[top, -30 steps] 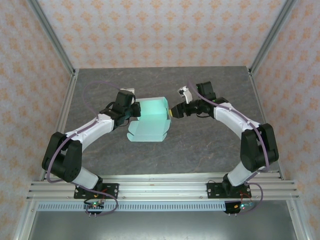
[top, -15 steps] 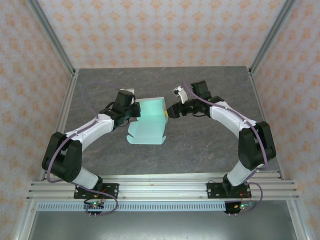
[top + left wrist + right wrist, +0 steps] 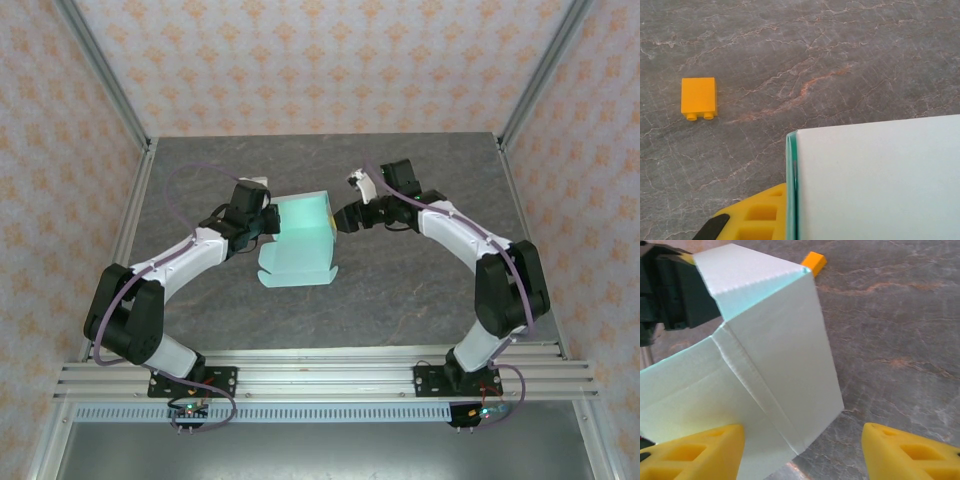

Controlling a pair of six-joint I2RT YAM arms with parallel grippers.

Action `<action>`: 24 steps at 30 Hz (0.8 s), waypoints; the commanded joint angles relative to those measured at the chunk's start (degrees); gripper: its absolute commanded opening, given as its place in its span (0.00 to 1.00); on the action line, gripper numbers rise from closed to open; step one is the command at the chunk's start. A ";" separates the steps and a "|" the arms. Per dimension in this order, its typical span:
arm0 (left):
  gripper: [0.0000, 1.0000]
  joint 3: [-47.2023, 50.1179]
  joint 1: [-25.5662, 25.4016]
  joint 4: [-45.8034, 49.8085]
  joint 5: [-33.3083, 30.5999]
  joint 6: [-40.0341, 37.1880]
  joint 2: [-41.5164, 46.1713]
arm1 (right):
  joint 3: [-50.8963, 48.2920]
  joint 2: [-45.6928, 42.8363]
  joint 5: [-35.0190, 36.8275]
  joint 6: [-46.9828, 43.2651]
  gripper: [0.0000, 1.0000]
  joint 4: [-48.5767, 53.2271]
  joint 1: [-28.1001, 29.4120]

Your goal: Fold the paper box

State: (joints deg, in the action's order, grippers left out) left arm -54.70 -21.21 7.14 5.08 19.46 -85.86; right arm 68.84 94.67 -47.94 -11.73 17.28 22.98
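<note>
At the middle of the counter [image 3: 420, 290], your left end effector [image 3: 270, 222] clamps the paper box [image 3: 297, 245] by its raised panel; right end effector [image 3: 342, 218] sits spread at its corner. Push hard and the thin card may buckle or slip

Grey marble table [image 3: 400, 290] (patterned walls [image 3: 330, 60])

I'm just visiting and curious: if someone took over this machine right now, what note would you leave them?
Left gripper: shut on the left edge of the paper box.
Right gripper: open, the box's near corner between its fingers, not gripping.
Done: box partly folded, one panel standing up.
Left: fold and tuck the other flaps.
An orange brick lies on the table, apart from the box.
</note>
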 commanded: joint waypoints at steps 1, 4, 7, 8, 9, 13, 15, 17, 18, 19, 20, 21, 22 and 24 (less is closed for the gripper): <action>0.01 -2.22 -0.67 0.36 0.83 -0.39 0.86 | 2.78 -0.15 12.35 3.43 0.64 2.46 0.77; 0.01 -2.08 -0.65 0.72 -0.89 -0.34 1.05 | 1.35 -2.12 17.58 11.14 0.65 3.86 -0.75; 0.01 -2.00 -0.60 0.86 -1.91 -0.23 1.05 | -2.34 -5.77 19.87 16.64 0.67 4.78 -1.71; 0.01 -2.00 -0.60 0.81 -1.90 -0.14 0.96 | -3.77 -7.08 20.24 18.09 0.67 4.69 -1.78; 0.01 -2.11 -0.63 0.82 -1.84 -0.06 0.96 | -5.58 -8.99 20.25 20.05 0.68 4.28 -1.75; 0.01 -2.21 -0.67 0.76 -1.82 -0.04 0.96 | -13.08 -17.37 18.22 29.11 0.71 1.19 -1.19; 0.01 -2.10 -0.67 0.63 -1.91 0.04 0.81 | -17.12 -22.21 18.76 34.17 0.71 -1.84 0.50; 0.01 -2.22 -0.62 0.57 -1.79 0.05 0.64 | -20.77 -26.13 19.79 40.26 0.72 -5.20 2.71; 0.01 -2.18 -0.67 0.52 -1.82 0.04 0.46 | -22.76 -26.54 19.81 43.57 0.73 -7.49 3.85; 0.01 -2.22 -0.62 0.45 -1.78 0.09 0.46 | -24.32 -28.79 19.74 46.42 0.73 -9.50 5.23; 0.01 -2.30 -0.62 0.48 -1.76 0.09 0.37 | -25.18 -29.24 19.89 48.58 0.73 -11.15 6.46; 0.01 -2.43 -0.59 0.45 -1.63 0.11 0.31 | -25.87 -29.24 20.44 50.64 0.74 -12.58 8.09; 0.01 -2.52 -0.62 0.41 -1.57 0.13 0.26 | -26.03 -28.62 21.00 52.49 0.74 -14.08 9.93; 0.01 -2.61 -0.66 0.34 -1.41 0.10 0.23 | -24.99 -27.19 22.54 54.47 0.74 -15.42 12.11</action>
State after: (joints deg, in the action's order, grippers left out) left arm -55.44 -21.39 7.29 4.19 19.49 -85.86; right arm 43.44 66.50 -28.40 34.37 8.60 32.91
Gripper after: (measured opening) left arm 0.102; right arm 0.742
